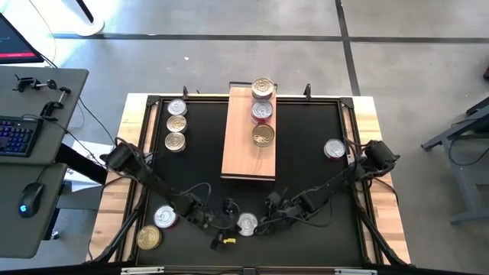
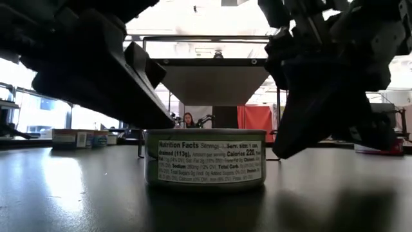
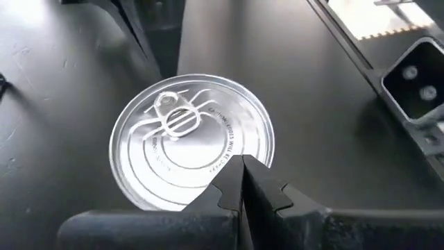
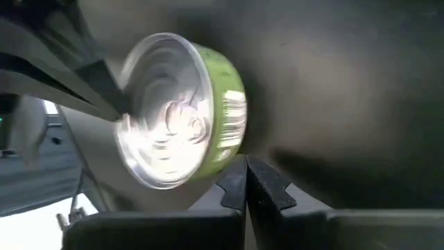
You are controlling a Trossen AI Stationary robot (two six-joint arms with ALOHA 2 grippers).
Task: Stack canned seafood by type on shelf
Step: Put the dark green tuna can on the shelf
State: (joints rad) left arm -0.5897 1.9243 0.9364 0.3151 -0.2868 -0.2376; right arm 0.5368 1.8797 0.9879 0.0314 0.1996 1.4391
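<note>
Low, both arms flank a tin [image 1: 247, 222], left end effector [image 3: 242, 182] closed, right end effector [image 4: 245, 182] closed, seemingly empty.

tin [image 2: 205, 160] side label, low view | "Nutrition Facts" is read in bold | "Amount per serving" and "Calories 220" are read beside it | "(113g)" is read beneath | smaller rows are printed below, too fine to be read | lid [image 3: 192, 141] in left wrist view: stamped lettering is seen, not legible
</note>
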